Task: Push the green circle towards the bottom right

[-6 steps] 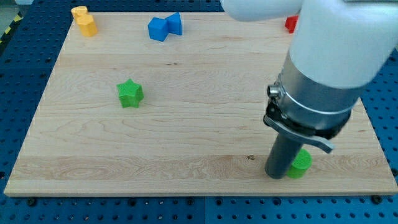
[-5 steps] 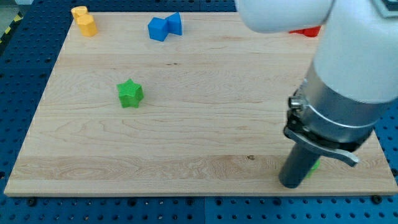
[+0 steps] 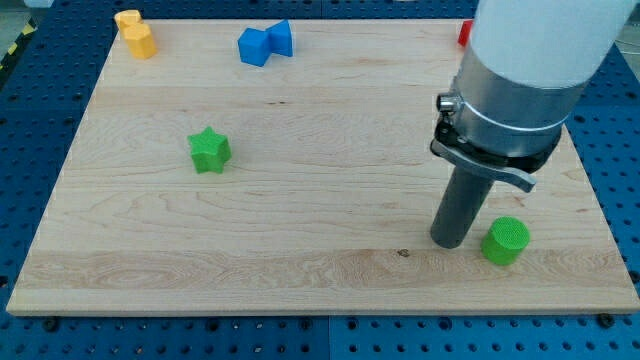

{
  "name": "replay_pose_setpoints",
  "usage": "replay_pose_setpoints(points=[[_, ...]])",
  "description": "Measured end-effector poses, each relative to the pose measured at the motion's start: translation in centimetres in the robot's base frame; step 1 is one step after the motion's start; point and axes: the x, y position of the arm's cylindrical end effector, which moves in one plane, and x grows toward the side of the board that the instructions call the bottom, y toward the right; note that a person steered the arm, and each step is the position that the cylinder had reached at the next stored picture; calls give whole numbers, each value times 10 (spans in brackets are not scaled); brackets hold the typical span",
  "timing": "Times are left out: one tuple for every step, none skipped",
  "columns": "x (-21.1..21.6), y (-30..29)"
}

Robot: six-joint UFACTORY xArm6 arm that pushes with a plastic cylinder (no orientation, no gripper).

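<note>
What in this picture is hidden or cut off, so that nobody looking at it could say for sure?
- Red block, the view's top right: the arm's pale body covers most of it, so its shape cannot be told.
- The arm above the rod: cut off by the view's top edge.
- My tip and the green circle: the tip is just left of the circle; a narrow gap seems to show, but contact cannot be ruled out.

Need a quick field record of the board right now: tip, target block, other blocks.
tip: my tip on the board, just left of the green circle, small gap visible
target: green circle, near bottom-right corner
green star: left of centre
blue blocks: top edge
yellow blocks: top-left corner
red block: top, mostly hidden by arm
</note>
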Motion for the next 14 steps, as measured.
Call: replay_pose_setpoints(points=[[-1,25],[-1,49],[-1,65],[-1,74],[-1,76],[-1,78],[-1,79],[0,81],[1,85],[3,85],[9,85],[27,85],[38,85],[38,85]])
